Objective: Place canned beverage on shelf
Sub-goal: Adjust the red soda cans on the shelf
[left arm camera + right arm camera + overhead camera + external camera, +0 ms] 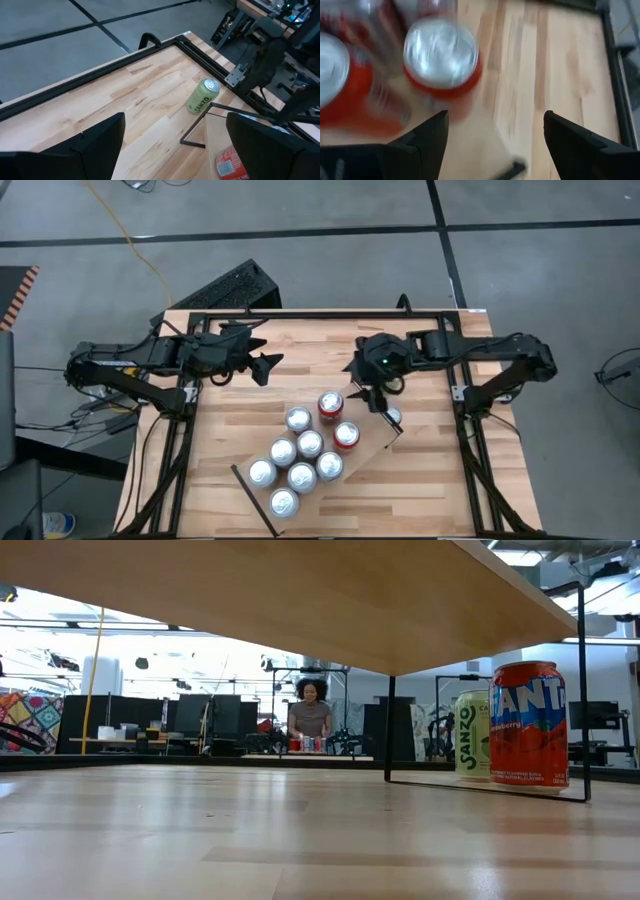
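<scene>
Your right gripper hung above the far right part of the shelf, fingers spread wide and holding nothing; in the right wrist view a red can sat just beyond the left fingertip, with bare board on its right. The shelf, a pale board standing askew on wire legs over the butcher-block tabletop, already carried nine cans: seven silver-topped ones clustered toward its near left, plus two red cans on its far side. Two cans were not yet on it: the green Sanzo can and a red Fanta can stood on the tabletop just off the shelf's right edge, partly hidden under your right gripper in the high view. The red can at the shelf's far edge looked like the one to grasp. You would have done well to shift left to that red can before descending, centre the fingers on the can body, and close squarely. Your left gripper waited at far left, fingers apart, empty.
</scene>
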Controlling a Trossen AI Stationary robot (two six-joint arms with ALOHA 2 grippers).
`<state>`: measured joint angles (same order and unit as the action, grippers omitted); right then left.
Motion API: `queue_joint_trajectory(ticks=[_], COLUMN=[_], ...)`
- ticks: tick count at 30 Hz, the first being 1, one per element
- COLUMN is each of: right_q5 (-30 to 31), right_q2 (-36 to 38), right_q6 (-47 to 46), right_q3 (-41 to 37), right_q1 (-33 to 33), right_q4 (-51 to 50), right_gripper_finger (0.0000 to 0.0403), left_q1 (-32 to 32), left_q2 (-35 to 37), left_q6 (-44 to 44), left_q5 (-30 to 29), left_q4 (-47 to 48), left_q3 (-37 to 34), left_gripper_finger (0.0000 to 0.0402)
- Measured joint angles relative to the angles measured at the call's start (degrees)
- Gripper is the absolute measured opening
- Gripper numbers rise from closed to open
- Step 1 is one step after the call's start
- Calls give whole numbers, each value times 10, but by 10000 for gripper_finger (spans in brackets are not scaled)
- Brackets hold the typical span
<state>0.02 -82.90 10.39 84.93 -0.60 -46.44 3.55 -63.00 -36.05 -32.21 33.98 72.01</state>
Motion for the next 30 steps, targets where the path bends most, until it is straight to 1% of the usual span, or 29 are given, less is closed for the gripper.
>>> queue_joint_trajectory(ticks=[8,10,12,23,27,30], right_q5=[-1,-1,-2,-4,-30,-49], right_q2=[-32,-35,-36,-41,-48,-63], right_q6=[50,60,63,83,83,84], right_q3=[0,2,0,1,0,3], right_q1=[5,8,8,22,32,33], right_q4=[21,40,33,101,114,144], right_gripper_finger=[301,301,301,301,301,301], left_q1=[0,0,0,0,0,0], left_q2=[0,0,0,0,0,0], left_q6=[-13,-13,-17,-20,-23,-27], left_q5=[0,0,1,-16,-16,-16], left_q4=[1,0,1,0,0,0], left_q3=[0,0,0,0,0,0], left_gripper_finger=[332,332,332,332,332,332])
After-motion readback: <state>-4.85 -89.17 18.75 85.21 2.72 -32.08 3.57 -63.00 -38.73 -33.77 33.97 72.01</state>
